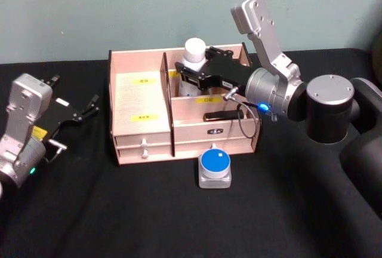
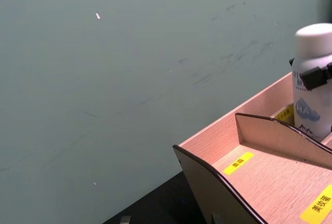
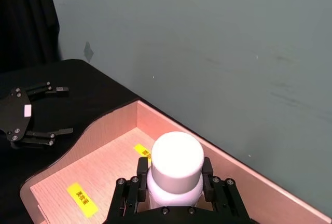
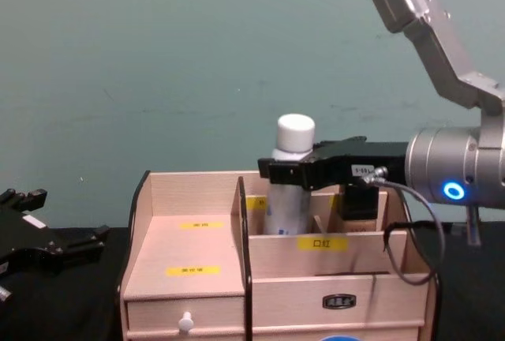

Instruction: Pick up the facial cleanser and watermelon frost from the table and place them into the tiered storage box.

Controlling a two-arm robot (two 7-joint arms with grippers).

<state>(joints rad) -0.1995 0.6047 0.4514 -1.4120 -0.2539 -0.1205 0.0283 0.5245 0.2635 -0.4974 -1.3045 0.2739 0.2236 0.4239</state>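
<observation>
Item: white-capped cleanser bottle | right gripper clenching its shoulder, in wooden tiered storage box | likely light, rigid, slick | left gripper idling, spread

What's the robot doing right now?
The right gripper is holding the facial cleanser, a white bottle, upright in a back compartment of the tiered storage box. The watermelon frost, the little tub with the blue lid, sits on the table in front of the box. The left gripper rests open off to the left.
</observation>
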